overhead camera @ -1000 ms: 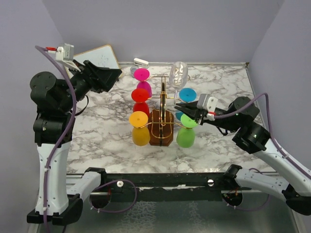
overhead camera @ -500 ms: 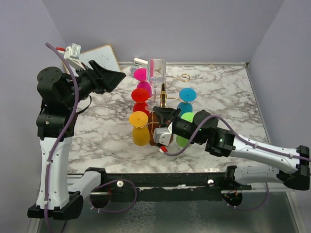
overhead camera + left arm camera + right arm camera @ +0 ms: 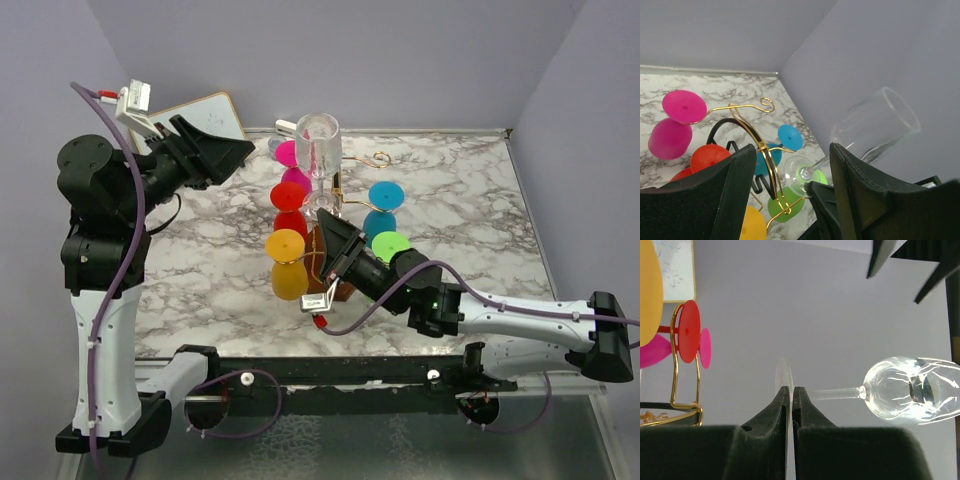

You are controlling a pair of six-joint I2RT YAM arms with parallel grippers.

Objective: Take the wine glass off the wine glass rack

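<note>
I see my right end effector (image 3: 791,388) pressed together on the thin foot of the clear stemmed wine glass (image 3: 321,145), pinching its edge. The glass stands bowl-up above the thin gold wire rack with a dark wooden base (image 3: 337,190), apart from the wire in the right wrist view. Pink, red, yellow, blue and green glasses hang on the rack's hooks over the marble-patterned desk (image 3: 470,190). My left end effector (image 3: 225,150) is spread wide, holding nothing, left of the glass.
</note>
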